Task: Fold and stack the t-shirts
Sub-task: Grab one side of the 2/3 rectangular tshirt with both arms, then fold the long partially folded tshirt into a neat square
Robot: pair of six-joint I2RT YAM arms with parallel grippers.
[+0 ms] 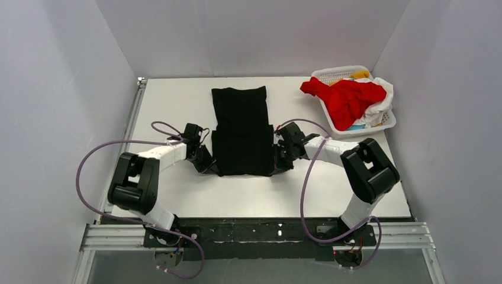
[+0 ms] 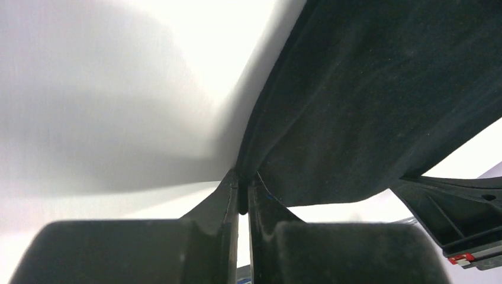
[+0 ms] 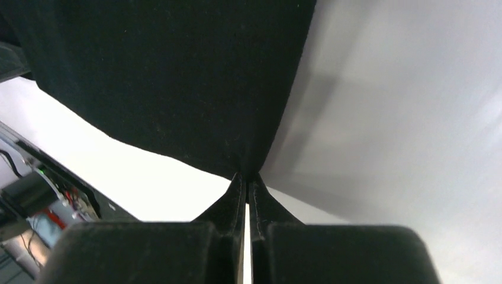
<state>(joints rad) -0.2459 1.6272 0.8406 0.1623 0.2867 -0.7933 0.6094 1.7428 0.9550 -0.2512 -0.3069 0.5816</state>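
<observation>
A black t-shirt [image 1: 240,127] lies on the white table, folded into a long narrow strip running from the far middle toward me. My left gripper [image 1: 208,167] is shut on its near left corner; in the left wrist view the black cloth [image 2: 367,100] is pinched between the fingertips [image 2: 228,186]. My right gripper [image 1: 277,167] is shut on the near right corner; in the right wrist view the cloth [image 3: 171,77] runs into the closed tips [image 3: 256,186]. A red t-shirt [image 1: 346,99] hangs over the basket, with white [image 1: 383,100] and yellow [image 1: 359,74] cloth beside it.
A white plastic lattice basket [image 1: 331,74] stands at the table's far right corner. Grey walls close in the table on left, back and right. A metal rail [image 1: 260,234] runs along the near edge by the arm bases.
</observation>
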